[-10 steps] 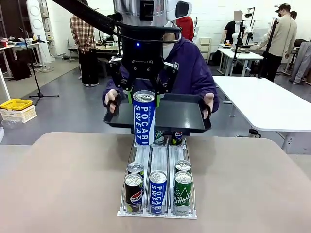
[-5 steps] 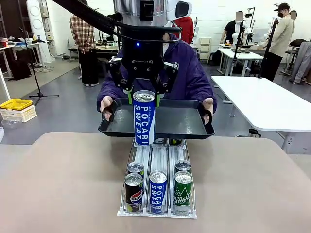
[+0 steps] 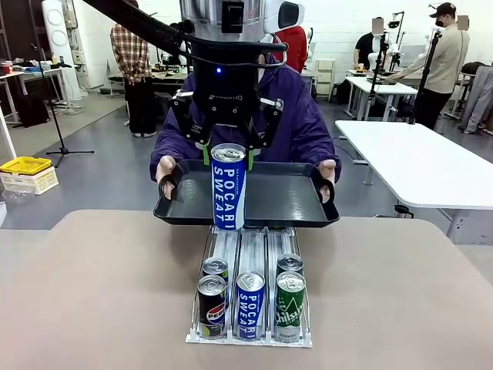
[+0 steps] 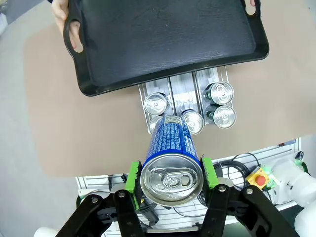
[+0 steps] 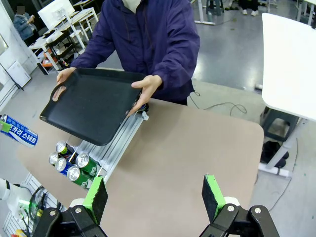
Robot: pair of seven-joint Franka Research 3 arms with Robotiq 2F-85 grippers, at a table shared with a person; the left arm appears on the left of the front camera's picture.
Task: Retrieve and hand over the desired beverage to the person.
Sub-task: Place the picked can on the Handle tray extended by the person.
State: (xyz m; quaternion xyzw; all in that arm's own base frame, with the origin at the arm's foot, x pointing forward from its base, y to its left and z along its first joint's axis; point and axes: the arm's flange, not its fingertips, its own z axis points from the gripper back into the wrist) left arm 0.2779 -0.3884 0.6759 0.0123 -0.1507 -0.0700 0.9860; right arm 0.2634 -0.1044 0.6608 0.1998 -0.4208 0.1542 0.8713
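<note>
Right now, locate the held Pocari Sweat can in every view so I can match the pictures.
Front view: Pocari Sweat can upright at centre, in front of the black tray.
Left wrist view: can at lower centre, its top facing the camera, below the tray.
Right wrist view: can at the left edge, left of the tray.
Shared landmark: the black tray the person holds.

Looking into a robotics lab, going by the open hall with its grey polished floor (image 3: 108,169). Seeing white work tables (image 3: 431,166) along the right, a tripod stand (image 3: 65,153) and a yellow crate (image 3: 25,166) on the left. Catching people (image 3: 132,69) working at far desks (image 3: 381,86) crowded with equipment. Noticing a red emergency-stop button (image 4: 258,178) sitting below the bench (image 4: 59,123) edge, and the robot's green-padded right pincer (image 5: 154,190) hanging over that bench.
</note>
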